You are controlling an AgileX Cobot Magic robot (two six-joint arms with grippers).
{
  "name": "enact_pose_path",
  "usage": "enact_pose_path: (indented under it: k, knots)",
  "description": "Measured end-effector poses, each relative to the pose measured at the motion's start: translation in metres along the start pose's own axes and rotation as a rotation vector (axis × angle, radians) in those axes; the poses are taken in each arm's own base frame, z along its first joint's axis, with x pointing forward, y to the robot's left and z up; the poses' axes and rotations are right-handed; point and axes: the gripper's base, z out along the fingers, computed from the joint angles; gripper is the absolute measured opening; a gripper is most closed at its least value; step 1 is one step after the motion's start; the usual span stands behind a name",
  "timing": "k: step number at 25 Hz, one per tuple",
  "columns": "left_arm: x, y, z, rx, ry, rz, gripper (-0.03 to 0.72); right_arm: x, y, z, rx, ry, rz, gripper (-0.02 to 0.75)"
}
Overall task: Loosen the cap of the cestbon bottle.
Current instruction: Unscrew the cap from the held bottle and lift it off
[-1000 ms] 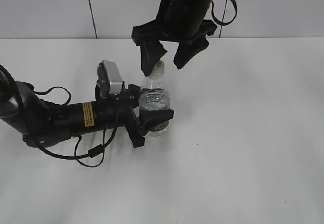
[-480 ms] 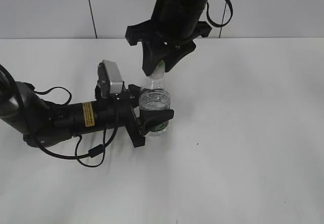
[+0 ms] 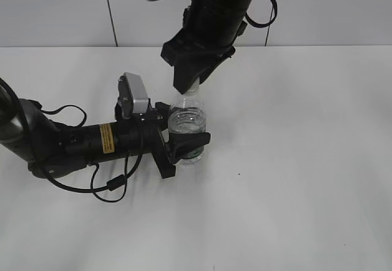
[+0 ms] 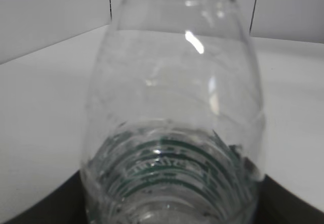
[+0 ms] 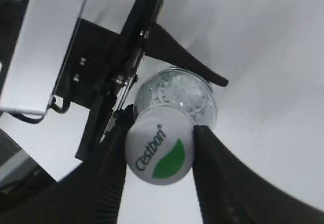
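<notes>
Steadying the cestbon bottle (image 3: 186, 124) upright on the bench (image 3: 306, 161), left gripper (image 3: 182, 147) clamping its body, right gripper (image 5: 159, 153) pinching the cap (image 5: 158, 152) for unscrewing.

Bright even light; bottle (image 4: 174, 128) blurred, glare streaks.

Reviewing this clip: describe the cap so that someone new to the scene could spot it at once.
Find the clear cestbon bottle standing on the white table, its body clamped by the left end effector. At its top, between the right end effector's fingers, sits the cap: small, round, white, marked with a green leaf and "Cestbon".
</notes>
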Motion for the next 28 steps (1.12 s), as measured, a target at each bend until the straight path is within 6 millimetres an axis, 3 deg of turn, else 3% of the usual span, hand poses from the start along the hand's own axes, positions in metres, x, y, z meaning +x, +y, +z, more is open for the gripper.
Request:
enact_pose_path:
  k: [10,22,28]
  knots:
    - [0.0,0.0,0.0,-0.001,0.001,0.0,0.403,0.0,-0.001,-0.001,0.01,0.003,-0.485,0.305]
    - [0.0,0.0,0.0,-0.001,0.001,0.0,0.404,0.0,-0.002,-0.004,0.031,0.022,-1.201,0.305]
    - [0.0,0.0,0.0,0.003,0.0,0.005,0.404,0.001,0.002,-0.018,0.053,0.003,-1.278,0.292]
